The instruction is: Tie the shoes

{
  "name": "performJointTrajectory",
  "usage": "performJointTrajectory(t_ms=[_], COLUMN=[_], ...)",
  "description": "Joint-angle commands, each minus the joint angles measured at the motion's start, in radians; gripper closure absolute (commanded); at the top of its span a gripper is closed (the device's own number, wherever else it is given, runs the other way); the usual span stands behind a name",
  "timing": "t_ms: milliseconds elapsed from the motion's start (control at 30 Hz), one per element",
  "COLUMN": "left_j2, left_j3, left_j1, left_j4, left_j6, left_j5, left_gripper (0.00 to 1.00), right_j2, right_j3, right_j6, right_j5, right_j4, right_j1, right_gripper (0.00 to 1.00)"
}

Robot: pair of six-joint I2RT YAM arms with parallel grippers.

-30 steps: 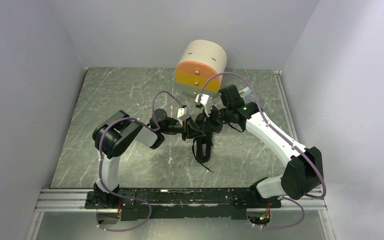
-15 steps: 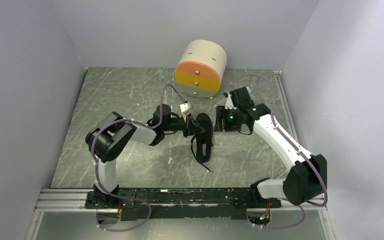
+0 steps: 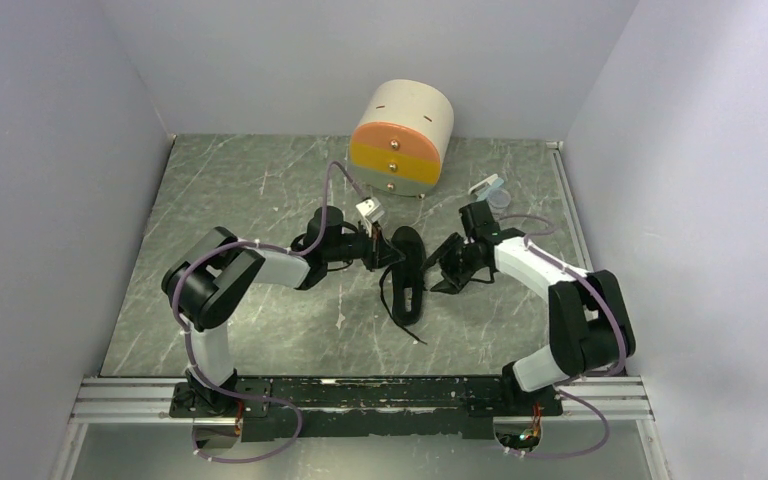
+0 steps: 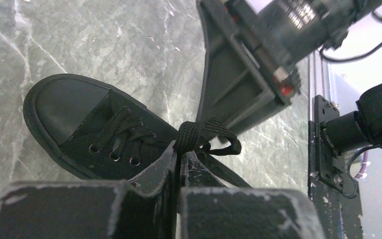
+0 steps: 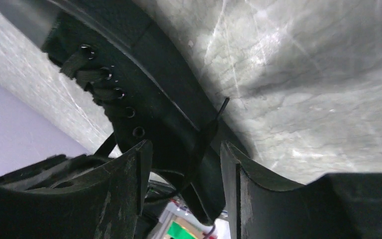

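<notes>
Left tool (image 4: 179,158), pinched shut on the thin black lace (image 4: 206,133) of the small black lace-up shoe (image 4: 79,119), should hold tension while the open, empty right tool (image 5: 184,159) catches the loose lace end (image 5: 208,135).

The right gripper (image 5: 185,149) stands parted beside the black shoe (image 5: 149,84), a lace strand (image 5: 206,134) between its fingers (image 5: 124,184).

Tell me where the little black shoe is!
In the top view, the shoe lies between the left gripper and right gripper, below the round drawer box.
</notes>
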Motion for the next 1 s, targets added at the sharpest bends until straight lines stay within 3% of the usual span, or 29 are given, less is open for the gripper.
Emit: performJointTrajectory(t_ms=[0, 400, 567, 667, 833, 967], left_j2=[-0.006, -0.008, -0.026, -0.044, -0.068, -0.081], left_j3=[-0.022, -0.023, -0.033, -0.044, -0.054, -0.064], left_j1=[-0.010, -0.058, -0.059, -0.060, -0.060, -0.060], left_j4=[0.088, 0.071, 0.055, 0.044, 0.009, -0.017], left_j6=[-0.091, -0.084, -0.080, -0.076, -0.051, -0.039], left_j5=[0.003, -0.043, -0.055, -0.063, -0.078, -0.079], left_gripper=[0.95, 0.95, 0.95, 0.95, 0.95, 0.95], right_j2=[0.021, -0.063, -0.012, -0.009, -0.135, -0.205], right_j3=[-0.023, -0.258, -0.260, -0.260, -0.252, -0.218], right_j6=[0.236, 0.448, 0.458, 0.468, 0.407, 0.292], right_j5=[0.038, 0.079, 0.090, 0.095, 0.197, 0.270], right_j4=[0.091, 0.212, 0.276, 0.279, 0.178, 0.094], right_j1=[0.040, 0.039, 0.046, 0.047, 0.042, 0.029], right_gripper=[0.44, 0.53, 0.65, 0.78, 0.96, 1.00])
